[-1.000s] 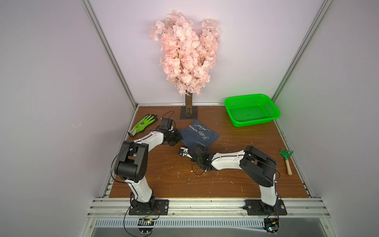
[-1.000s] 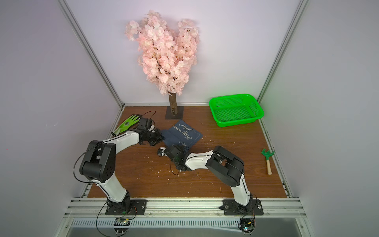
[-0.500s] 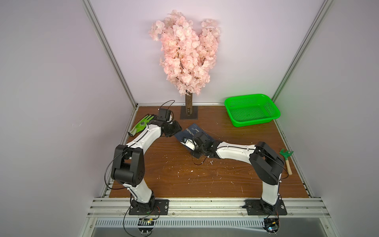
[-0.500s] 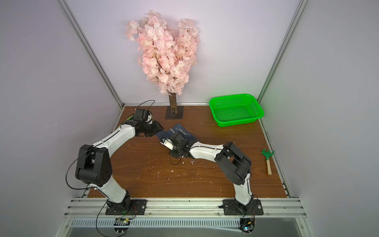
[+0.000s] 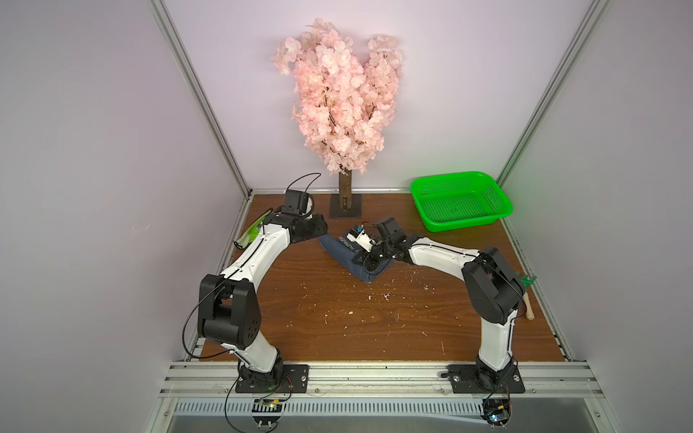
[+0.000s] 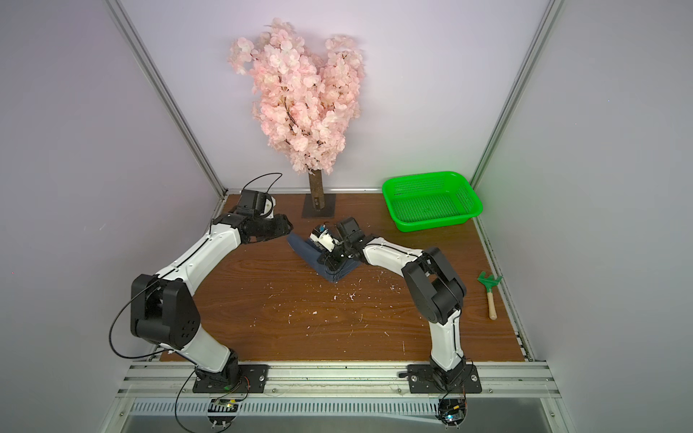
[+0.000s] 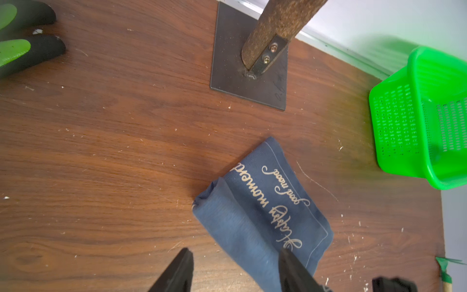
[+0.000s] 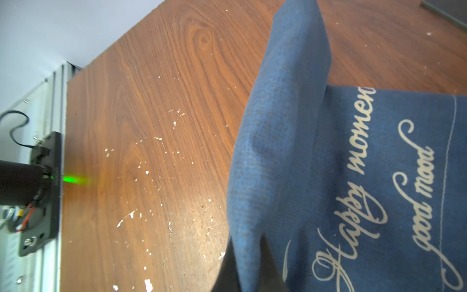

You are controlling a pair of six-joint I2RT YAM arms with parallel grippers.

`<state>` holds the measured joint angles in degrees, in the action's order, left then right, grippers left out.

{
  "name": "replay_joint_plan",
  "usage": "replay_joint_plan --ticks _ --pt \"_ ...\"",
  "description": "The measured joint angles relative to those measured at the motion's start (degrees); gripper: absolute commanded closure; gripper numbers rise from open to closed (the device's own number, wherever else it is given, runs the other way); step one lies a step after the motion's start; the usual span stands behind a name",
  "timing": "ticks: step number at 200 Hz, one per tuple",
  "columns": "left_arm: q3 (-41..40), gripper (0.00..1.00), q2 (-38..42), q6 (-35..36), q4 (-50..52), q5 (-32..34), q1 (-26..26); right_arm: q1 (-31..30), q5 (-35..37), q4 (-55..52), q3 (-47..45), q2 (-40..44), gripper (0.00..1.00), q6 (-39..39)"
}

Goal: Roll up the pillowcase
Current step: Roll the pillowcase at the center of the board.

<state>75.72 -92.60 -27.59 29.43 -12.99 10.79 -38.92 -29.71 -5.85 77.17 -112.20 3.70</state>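
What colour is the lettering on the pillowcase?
Cream-white cursive lettering on the navy-blue pillowcase; it shows best in the right wrist view.

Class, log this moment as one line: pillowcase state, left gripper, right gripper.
pillowcase: partly rolled, lettering showing | left gripper: open, raised above the table | right gripper: shut on pillowcase fold

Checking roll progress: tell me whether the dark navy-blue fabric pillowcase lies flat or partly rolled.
Partly rolled. One edge of the pillowcase is turned over into a fold, pinched by the right gripper; the lettered part lies flat.
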Motion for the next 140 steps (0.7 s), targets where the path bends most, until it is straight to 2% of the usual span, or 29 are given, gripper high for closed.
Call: replay_joint_plan --ticks 37,64,98,140 --pt "-3.3 0.44 0.0 2.1 -0.1 -2.6 0.0 3.1 -5.1 -0.1 0.4 -2.6 0.79 -0.9" --pt "-6.8 0.44 -0.6 2.5 -1.4 -5.0 0.0 4.4 -5.4 -0.4 0.4 -2.8 0.68 -0.5" --pt "-8.3 0.45 -3.7 2.3 -4.7 -7.5 0.0 5.0 -4.1 0.0 0.3 -2.8 0.64 0.1" --pt "-6.3 0.45 -10.4 1.2 -8.3 -8.6 0.1 5.0 -1.4 0.2 0.0 -2.8 0.6 1.1"
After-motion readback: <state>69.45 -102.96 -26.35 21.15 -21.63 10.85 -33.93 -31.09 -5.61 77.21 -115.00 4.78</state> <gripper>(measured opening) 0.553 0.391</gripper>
